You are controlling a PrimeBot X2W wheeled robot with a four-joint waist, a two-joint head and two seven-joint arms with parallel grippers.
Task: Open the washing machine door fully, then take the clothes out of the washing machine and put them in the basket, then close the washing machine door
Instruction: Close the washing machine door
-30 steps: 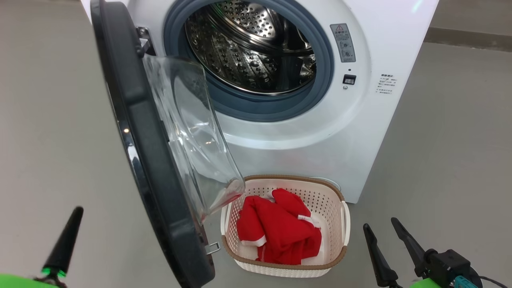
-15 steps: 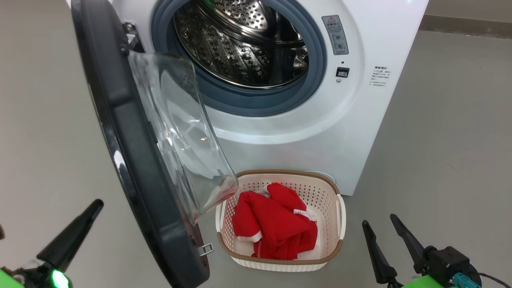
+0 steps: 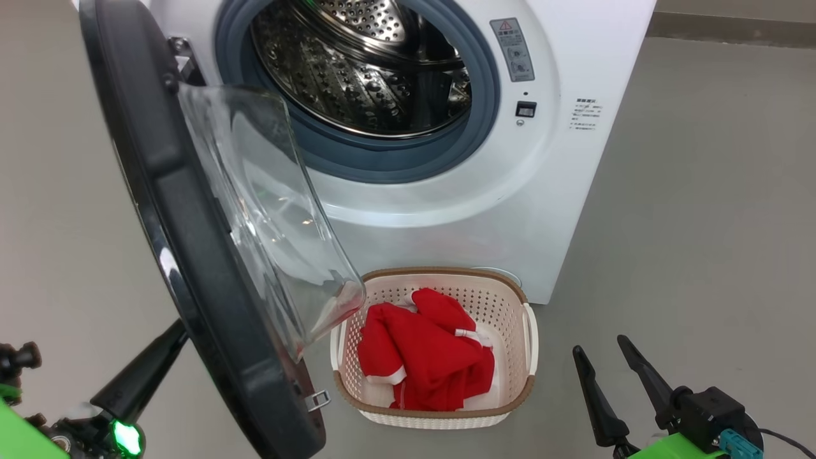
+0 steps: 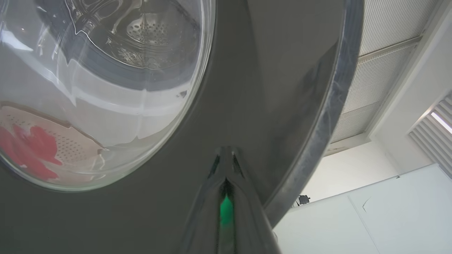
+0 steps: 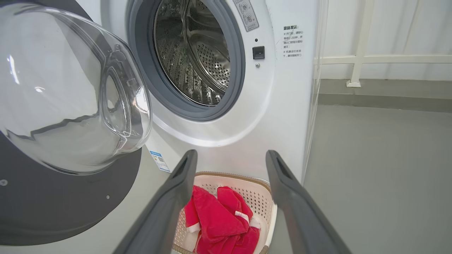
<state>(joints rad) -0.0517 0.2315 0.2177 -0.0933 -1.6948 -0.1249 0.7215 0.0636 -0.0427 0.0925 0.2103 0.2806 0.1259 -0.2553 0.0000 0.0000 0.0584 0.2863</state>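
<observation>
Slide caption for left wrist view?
Shut left gripper at the outer face of the washing machine door; red clothes visible through its glass.

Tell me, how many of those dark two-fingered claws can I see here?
2. The left gripper, shut, sits at the outer face of the washing machine door, lower left; the right gripper, open, hangs empty right of the basket.

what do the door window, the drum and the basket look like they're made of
Door window: clear, glossy, glass by its look, though hard plastic is possible; it is see-through and carries reflections. Drum: bright perforated metal, likely stainless steel. Basket: matte cream plastic, moulded with rows of holes, brown rim.
</observation>
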